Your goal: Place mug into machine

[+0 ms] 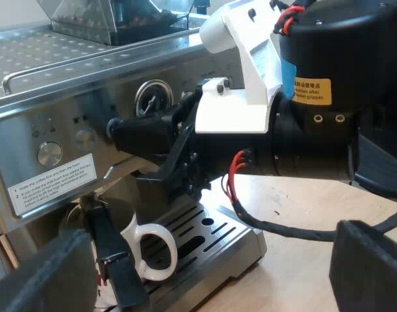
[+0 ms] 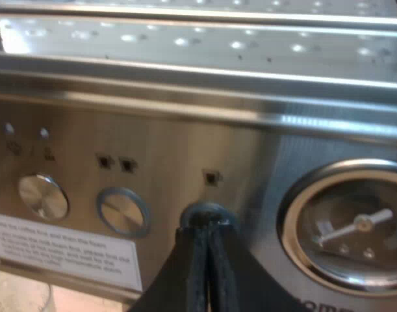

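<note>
The left gripper [image 1: 211, 276], with two black fingers, is seen spread wide apart, holding and touching nothing, before the slotted metal drip tray [image 1: 214, 234]. The white ceramic mug [image 1: 171, 255] with a loop handle is seen standing on that tray at the front of the brushed-steel espresso machine [image 1: 62, 123], just beside a dark holder handle [image 1: 114, 260] that slopes down from the machine's front. The right gripper [image 2: 208, 234] is shown with its black fingers pressed together, and its tip is set against a small round button [image 2: 208, 211] on the machine's panel, beside the round pressure gauge [image 2: 354, 227].
</note>
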`<action>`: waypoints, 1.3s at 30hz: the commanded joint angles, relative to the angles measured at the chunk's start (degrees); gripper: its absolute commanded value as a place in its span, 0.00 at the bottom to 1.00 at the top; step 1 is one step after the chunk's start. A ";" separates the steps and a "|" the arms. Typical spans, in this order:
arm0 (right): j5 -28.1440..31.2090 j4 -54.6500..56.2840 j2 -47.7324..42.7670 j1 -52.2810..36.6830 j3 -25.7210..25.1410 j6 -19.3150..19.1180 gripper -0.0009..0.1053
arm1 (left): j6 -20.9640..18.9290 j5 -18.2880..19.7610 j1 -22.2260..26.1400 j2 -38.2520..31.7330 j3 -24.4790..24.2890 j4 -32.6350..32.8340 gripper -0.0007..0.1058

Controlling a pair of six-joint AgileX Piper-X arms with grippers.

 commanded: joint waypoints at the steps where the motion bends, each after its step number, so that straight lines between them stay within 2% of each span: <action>1: 1.86 2.55 -2.12 0.46 -0.55 -0.18 0.01 | -0.31 -0.10 -0.15 -0.37 -0.34 -0.43 0.75; 3: 1.83 4.32 -3.13 1.53 -0.55 -0.18 0.02 | -0.31 -0.10 -0.15 -0.37 -0.34 -0.43 0.75; 5: 1.83 5.74 -4.18 2.61 -0.55 -0.18 0.09 | -0.31 -0.10 -0.15 -0.37 -0.34 -0.43 0.75; 7: 1.83 7.99 -5.50 4.09 -0.55 -0.18 0.28 | -0.31 -0.10 -0.15 -0.37 -0.34 -0.43 0.75; 8: 1.83 8.35 -5.69 4.40 -0.55 -0.18 0.32 | -0.31 -0.10 -0.15 -0.37 -0.34 -0.43 0.75; 10: 1.90 9.81 -6.84 5.57 -0.55 -0.07 0.53 | -0.31 -0.10 -0.15 -0.37 -0.34 -0.43 0.75; 13: 1.91 12.45 -8.52 7.66 -0.55 -0.09 0.71 | -0.31 -0.10 -0.15 -0.37 -0.34 -0.43 0.75; 15: 1.56 15.24 -10.24 9.48 -0.55 -0.09 0.78 | -0.31 -0.10 -0.15 -0.37 -0.34 -0.43 0.75; 23: -4.13 29.18 -17.88 12.64 -0.55 0.60 0.79 | -0.31 0.02 -0.15 -0.37 -0.34 -0.43 0.75; 29: -6.25 36.19 -23.57 8.28 -0.55 0.59 0.79 | -0.31 -0.34 -0.02 -0.37 -0.34 -0.43 0.75; 31: -8.52 38.15 -25.07 5.75 -0.55 1.10 0.79 | -1.23 -1.32 -0.02 -0.25 -0.34 -0.54 0.75; 33: -11.71 39.75 -26.81 1.95 -0.55 1.58 0.79 | -4.17 -3.70 -0.02 -0.25 -0.34 -0.54 0.75; 34: -12.07 39.75 -26.81 1.95 -0.55 1.64 0.79 | -4.17 -3.70 -0.02 -0.25 -0.34 -0.54 0.75; 35: -15.83 41.46 -28.71 -2.56 -0.55 2.23 0.79 | -4.82 -4.40 -0.02 -0.25 -0.34 -0.54 0.75; 39: -20.22 43.87 -31.55 -9.95 -0.55 2.23 0.79 | -5.09 -9.42 -0.02 -0.25 -0.34 -0.54 0.75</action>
